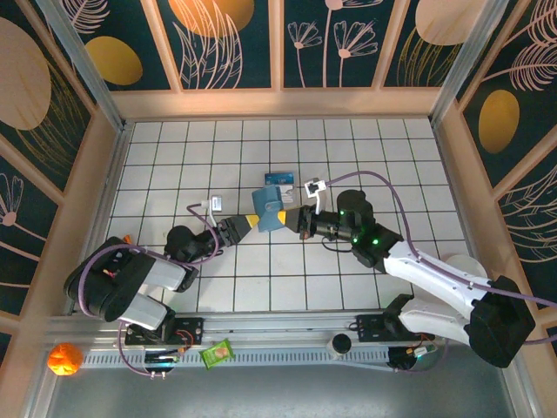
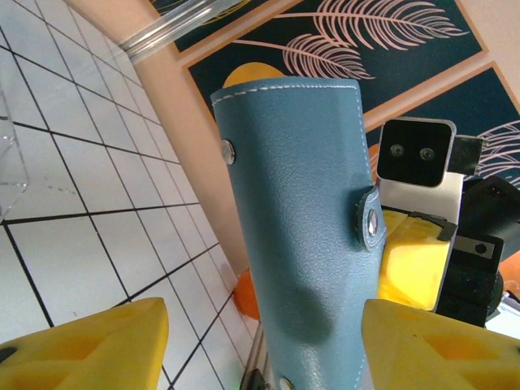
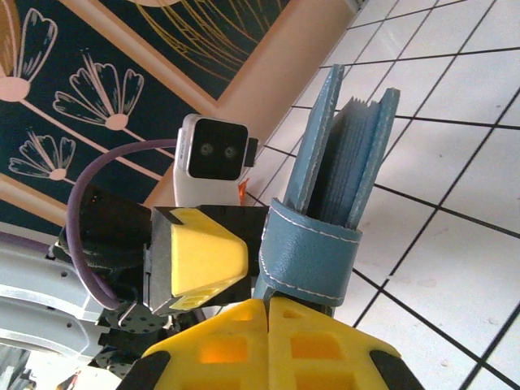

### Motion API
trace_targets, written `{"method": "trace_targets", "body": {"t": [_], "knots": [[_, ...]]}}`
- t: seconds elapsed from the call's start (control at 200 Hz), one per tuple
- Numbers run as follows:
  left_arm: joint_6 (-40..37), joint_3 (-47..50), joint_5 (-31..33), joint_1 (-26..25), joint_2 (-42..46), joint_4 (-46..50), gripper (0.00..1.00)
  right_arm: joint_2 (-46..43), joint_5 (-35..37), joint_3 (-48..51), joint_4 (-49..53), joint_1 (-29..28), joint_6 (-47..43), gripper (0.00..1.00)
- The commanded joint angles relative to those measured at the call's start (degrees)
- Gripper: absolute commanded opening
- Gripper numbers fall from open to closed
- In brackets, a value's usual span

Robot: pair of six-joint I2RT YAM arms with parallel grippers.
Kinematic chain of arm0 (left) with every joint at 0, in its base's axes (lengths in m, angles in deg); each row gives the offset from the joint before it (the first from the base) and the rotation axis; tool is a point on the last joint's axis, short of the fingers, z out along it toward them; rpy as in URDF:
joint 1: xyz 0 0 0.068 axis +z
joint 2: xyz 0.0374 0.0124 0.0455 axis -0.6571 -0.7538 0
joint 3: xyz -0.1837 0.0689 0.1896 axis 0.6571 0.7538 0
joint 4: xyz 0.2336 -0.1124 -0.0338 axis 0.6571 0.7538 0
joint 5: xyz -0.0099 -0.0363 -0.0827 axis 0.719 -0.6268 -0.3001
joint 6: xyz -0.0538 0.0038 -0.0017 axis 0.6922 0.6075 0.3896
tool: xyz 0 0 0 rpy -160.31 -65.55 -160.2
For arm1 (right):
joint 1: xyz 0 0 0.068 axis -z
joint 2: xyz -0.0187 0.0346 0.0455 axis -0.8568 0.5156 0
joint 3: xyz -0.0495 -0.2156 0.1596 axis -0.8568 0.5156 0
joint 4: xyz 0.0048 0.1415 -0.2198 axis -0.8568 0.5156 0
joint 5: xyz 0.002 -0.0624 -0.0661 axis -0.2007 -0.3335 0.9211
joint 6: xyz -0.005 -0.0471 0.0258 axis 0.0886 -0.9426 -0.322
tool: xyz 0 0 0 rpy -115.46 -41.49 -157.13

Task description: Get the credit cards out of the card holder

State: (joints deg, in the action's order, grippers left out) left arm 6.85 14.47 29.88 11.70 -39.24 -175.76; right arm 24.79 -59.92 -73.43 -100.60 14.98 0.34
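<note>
The teal card holder (image 1: 271, 212) is held upright above the tiles at the middle of the table, between both grippers. My right gripper (image 1: 294, 218) is shut on its lower edge just under the strap (image 3: 313, 252). Thin layered edges (image 3: 357, 154) show between its two panels; I cannot tell cards from pocket layers. My left gripper (image 2: 265, 325) straddles the holder's outer face (image 2: 301, 227) with its jaws open. The left yellow finger (image 2: 89, 349) stands clear of the leather, and the right finger (image 2: 443, 349) is close beside it.
A clear plastic case (image 1: 280, 178) with a blue-and-white insert lies on the tiles just behind the holder. An orange (image 1: 64, 358) and a green packet (image 1: 218, 353) sit on the front rail. Wooden walls (image 1: 117, 148) ring the tiled floor.
</note>
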Motion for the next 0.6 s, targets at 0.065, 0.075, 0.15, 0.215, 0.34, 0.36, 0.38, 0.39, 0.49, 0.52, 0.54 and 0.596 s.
{"method": "trace_targets", "body": {"t": [0.065,0.075,0.15,0.215,0.34,0.36,0.38,0.39,0.49,0.52,0.54,0.596], "knots": [[0.63,-1.53,-1.62,-1.20,1.99,-15.27,0.51,1.23,-1.83,-0.40,-6.30,-0.61,1.65,0.00],[0.66,-1.60,-1.61,-1.26,2.04,-15.27,0.50,1.40,-1.74,-0.40,-6.28,-0.65,1.69,0.00],[0.75,-1.62,-1.52,-1.55,2.47,-15.19,0.46,2.51,-1.10,-0.40,-6.40,-0.57,1.85,0.00],[0.73,-1.54,-1.44,-1.71,2.91,-15.03,0.46,3.76,-0.69,-0.40,-6.50,-0.66,2.13,0.00],[0.32,-1.49,-1.43,-2.07,3.75,-13.69,0.40,6.22,0.28,-0.83,-5.79,-0.66,2.62,0.00],[0.19,-1.43,-1.31,-2.06,4.04,-13.32,0.37,6.44,0.64,-0.92,-5.49,-0.66,2.64,0.00],[0.07,-1.38,-1.25,-2.14,4.20,-13.00,0.35,6.68,1.10,-1.05,-5.11,-0.66,2.60,0.00],[-0.03,-1.37,-1.14,-2.14,4.37,-12.79,0.35,6.79,1.41,-1.09,-4.84,-0.60,2.54,0.00],[-1.67,-1.03,-0.15,-2.23,6.19,-8.82,0.24,7.60,4.27,-2.32,-1.19,-0.59,2.24,0.00],[-2.40,-1.01,0.29,-2.25,6.98,-6.85,0.21,7.84,5.47,-2.80,0.38,-0.59,2.14,0.00],[-2.98,-1.05,0.75,-2.23,7.62,-5.25,0.18,7.82,6.34,-3.10,1.29,-0.57,2.14,0.00],[-5.01,-1.14,1.95,-2.36,9.79,-0.47,0.11,7.79,9.04,-4.07,4.25,-0.55,1.97,0.05]]}}
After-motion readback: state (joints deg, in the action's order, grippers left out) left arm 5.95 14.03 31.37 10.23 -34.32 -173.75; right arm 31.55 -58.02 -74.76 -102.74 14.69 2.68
